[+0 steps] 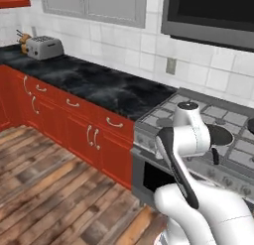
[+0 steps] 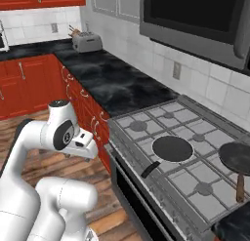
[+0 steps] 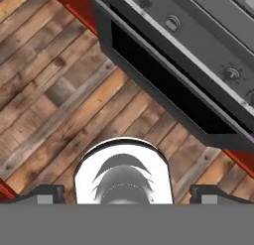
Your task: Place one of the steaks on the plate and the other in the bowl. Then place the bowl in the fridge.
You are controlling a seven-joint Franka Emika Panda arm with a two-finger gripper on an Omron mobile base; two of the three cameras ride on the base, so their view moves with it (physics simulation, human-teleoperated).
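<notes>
The steaks, the plate, the bowl and the fridge are all out of view. My gripper points down at the wooden floor in front of the oven. Its two dark fingertips stand far apart at the bottom of the hand view, open, with nothing between them. In the right base view the white hand hangs low beside the stove's front left corner, over the floor.
A grey stove carries a black frying pan and a second dark pan. The oven door is shut. A black counter over red cabinets runs left to a toaster. Wooden floor lies open.
</notes>
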